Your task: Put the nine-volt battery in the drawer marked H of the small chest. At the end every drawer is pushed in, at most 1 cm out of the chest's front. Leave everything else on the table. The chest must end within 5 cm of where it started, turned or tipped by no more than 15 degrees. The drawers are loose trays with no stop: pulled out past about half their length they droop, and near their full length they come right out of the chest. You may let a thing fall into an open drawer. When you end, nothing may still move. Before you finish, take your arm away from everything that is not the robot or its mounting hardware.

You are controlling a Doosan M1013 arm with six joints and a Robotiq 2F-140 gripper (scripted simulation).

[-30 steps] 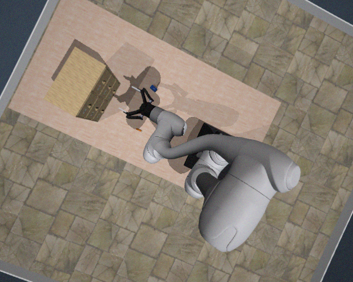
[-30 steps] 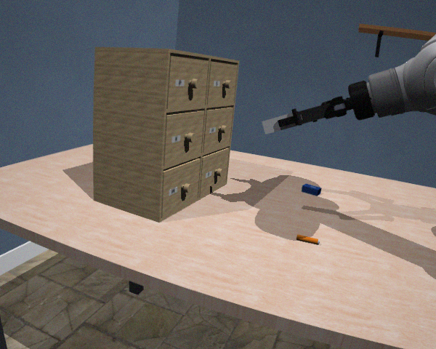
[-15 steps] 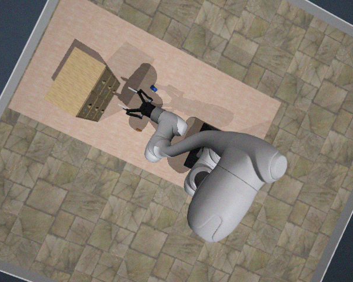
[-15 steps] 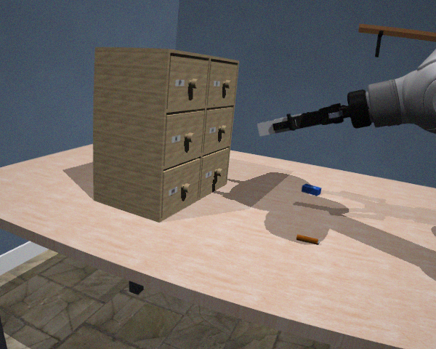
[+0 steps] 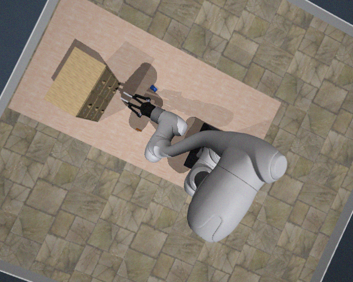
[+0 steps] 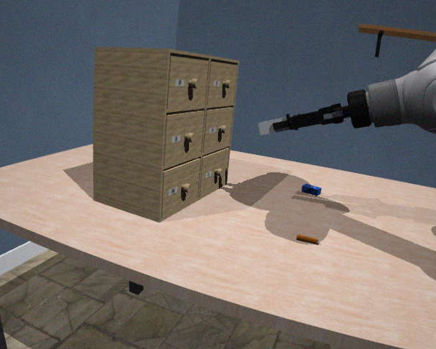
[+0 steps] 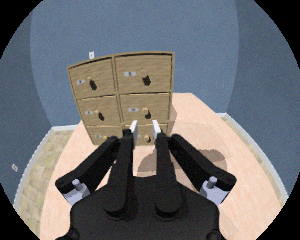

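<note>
The nine-volt battery (image 5: pixel 153 88) (image 6: pixel 311 189) is a small blue block lying on the table, to the right of the chest's front. The small wooden chest (image 5: pixel 75 80) (image 6: pixel 128 123) (image 7: pixel 124 94) stands upright with six drawers in two columns, all pushed in; the labels are too small to read. My gripper (image 5: pixel 123 96) (image 6: pixel 265 127) (image 7: pixel 145 126) hangs level in the air in front of the chest, about at the middle row's height and apart from it. Its fingers are drawn in to a narrow gap with nothing between them.
An orange cylinder (image 5: pixel 137 130) (image 6: pixel 307 238) lies on the table (image 6: pixel 211 270) nearer the front edge. The arm's black base (image 5: pixel 191 158) sits at the table's edge. A wooden shelf (image 6: pixel 402 33) hangs on the back wall.
</note>
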